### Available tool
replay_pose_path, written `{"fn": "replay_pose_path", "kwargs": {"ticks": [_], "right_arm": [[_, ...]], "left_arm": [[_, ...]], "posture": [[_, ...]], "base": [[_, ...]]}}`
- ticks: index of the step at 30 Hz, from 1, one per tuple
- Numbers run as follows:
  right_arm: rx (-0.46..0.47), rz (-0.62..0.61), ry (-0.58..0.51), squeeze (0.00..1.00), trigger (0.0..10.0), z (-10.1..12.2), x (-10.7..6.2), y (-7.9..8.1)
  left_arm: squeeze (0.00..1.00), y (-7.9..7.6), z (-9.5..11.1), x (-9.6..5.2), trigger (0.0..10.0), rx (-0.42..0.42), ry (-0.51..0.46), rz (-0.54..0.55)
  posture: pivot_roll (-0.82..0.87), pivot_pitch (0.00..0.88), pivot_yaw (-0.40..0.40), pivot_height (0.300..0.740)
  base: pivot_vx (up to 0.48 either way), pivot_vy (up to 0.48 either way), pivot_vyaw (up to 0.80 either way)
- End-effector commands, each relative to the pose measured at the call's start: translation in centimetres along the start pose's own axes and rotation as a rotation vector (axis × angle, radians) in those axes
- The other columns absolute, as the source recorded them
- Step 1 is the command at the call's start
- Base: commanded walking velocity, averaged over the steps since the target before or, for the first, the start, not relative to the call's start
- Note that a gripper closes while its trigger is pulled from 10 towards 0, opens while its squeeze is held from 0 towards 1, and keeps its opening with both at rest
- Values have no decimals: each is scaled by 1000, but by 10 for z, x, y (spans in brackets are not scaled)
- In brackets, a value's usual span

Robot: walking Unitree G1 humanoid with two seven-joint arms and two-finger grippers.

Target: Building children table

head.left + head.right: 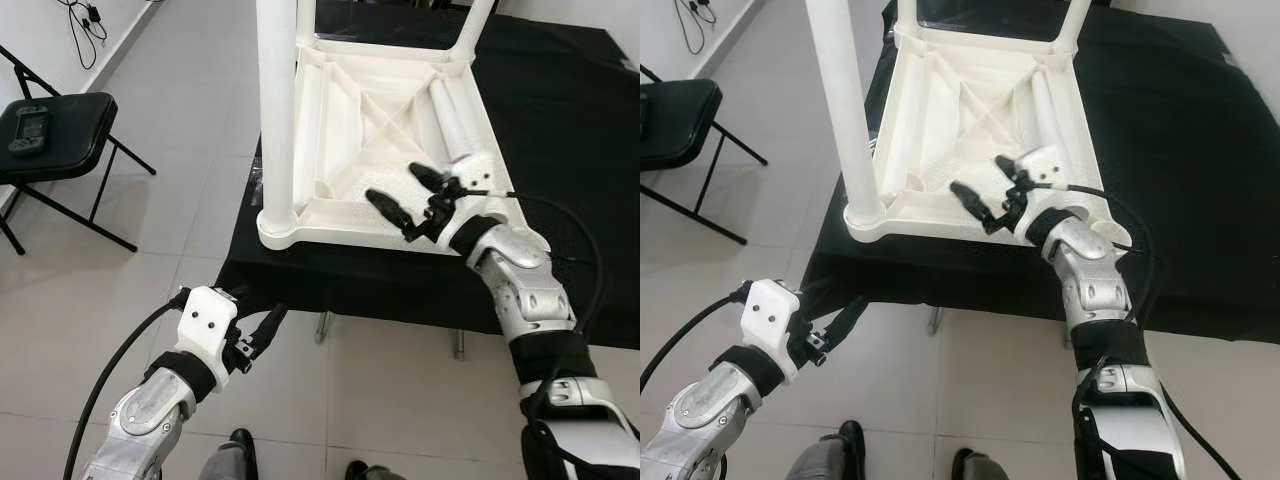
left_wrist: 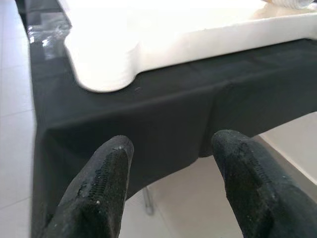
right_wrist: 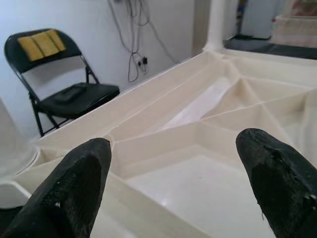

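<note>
The white children's table (image 1: 345, 215) lies upside down on a black-clothed table (image 1: 570, 130). One white leg (image 1: 278, 100) stands upright in its near-left corner. Another white leg (image 1: 452, 118) lies inside the frame along the right rail. My right gripper (image 1: 392, 181) hovers open just above the near-right part of the upturned underside, close to that lying leg's near end, with nothing between its fingers. In the right wrist view its fingers (image 3: 74, 188) frame the ribbed underside (image 3: 208, 148). My left gripper (image 1: 262, 305) is open and empty, low in front of the cloth's hanging edge (image 2: 148, 124).
A black folding chair (image 1: 55, 135) with a small device on its seat stands on the tiled floor at the left. Cables (image 1: 85, 20) hang on the wall behind it. Two more legs (image 1: 478, 20) rise at the far corners. Dark feet (image 1: 240, 450) show at the bottom.
</note>
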State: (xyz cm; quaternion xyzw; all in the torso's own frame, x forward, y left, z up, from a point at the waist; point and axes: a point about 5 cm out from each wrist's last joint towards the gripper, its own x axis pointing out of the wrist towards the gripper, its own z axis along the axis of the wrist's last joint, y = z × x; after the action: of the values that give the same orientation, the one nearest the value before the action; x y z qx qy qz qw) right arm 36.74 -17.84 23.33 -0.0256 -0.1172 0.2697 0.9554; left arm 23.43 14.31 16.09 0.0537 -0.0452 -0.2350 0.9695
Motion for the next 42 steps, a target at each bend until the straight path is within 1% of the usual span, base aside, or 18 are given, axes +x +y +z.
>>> {"fn": "replay_pose_path", "kwargs": {"ticks": [1,4,7,9,11,17,19,21,24,25,26,28,30,32,34,36,37,42], "right_arm": [[37,-23,-15,0,10000,-2,-7,-4],[119,107,-84,0,10000,6,-4,20],[154,126,-111,0,10000,10,-2,26],[221,109,-155,0,10000,15,2,33],[274,48,-161,0,10000,11,6,40],[307,-32,-143,0,10000,3,7,47],[271,-115,-119,0,10000,-7,1,49],[256,-137,-109,0,10000,-10,-2,50],[255,-135,-33,0,10000,-32,-18,60],[255,-135,-33,0,10000,-32,-18,60],[278,-144,4,0,10000,-40,-24,64],[278,-144,4,0,10000,-40,-24,64],[304,-184,83,0,10000,-59,-41,73],[304,-184,83,0,10000,-59,-41,73],[299,-227,132,0,10000,-69,-57,75],[299,-227,132,0,10000,-69,-57,75],[291,-235,156,0,10000,-75,-61,76],[287,-219,165,0,10000,-77,-58,79]], "left_arm": [[0,-4,-5,0,10000,-37,19,-19],[0,-6,-1,4,10000,-46,0,-23],[0,-6,-1,5,10000,-48,-4,-23],[0,-7,0,6,10000,-52,-11,-22],[0,-7,1,8,10000,-52,-17,-22],[0,-3,2,10,10000,-43,-23,4],[0,2,1,12,10000,-2,-18,65],[0,3,0,13,10000,14,-12,84],[0,9,-6,10,10000,46,7,152],[0,9,-6,10,10000,46,7,152],[0,11,-7,8,10000,53,11,181],[0,11,-7,8,10000,53,11,181],[0,14,-12,-1,10000,64,28,255],[0,14,-12,-1,10000,64,28,255],[0,12,-15,-14,10000,74,46,317],[0,12,-15,-14,10000,74,46,317],[0,11,-16,-20,10000,84,52,351],[0,12,-19,-19,10000,89,53,361]], "posture": [[73,242,-95,740],[56,238,-104,740],[53,239,-104,740],[49,237,-105,740],[48,235,-105,740],[50,231,-97,740],[48,229,-91,740],[48,229,-91,740],[47,224,-84,740],[47,224,-84,740],[52,224,-82,740],[52,224,-82,740],[58,223,-73,740],[58,223,-73,740],[49,212,-61,740],[49,212,-61,740],[52,206,-59,740],[55,196,-55,740]], "base": [[0,-469,0],[0,-469,0],[0,-469,0],[0,-469,0],[0,-469,0],[0,-312,0],[0,0,0],[0,0,0],[0,0,0],[0,0,0],[0,0,0],[0,0,0],[0,0,0],[0,0,0],[0,0,0],[0,0,0],[0,0,0],[0,0,0]]}}
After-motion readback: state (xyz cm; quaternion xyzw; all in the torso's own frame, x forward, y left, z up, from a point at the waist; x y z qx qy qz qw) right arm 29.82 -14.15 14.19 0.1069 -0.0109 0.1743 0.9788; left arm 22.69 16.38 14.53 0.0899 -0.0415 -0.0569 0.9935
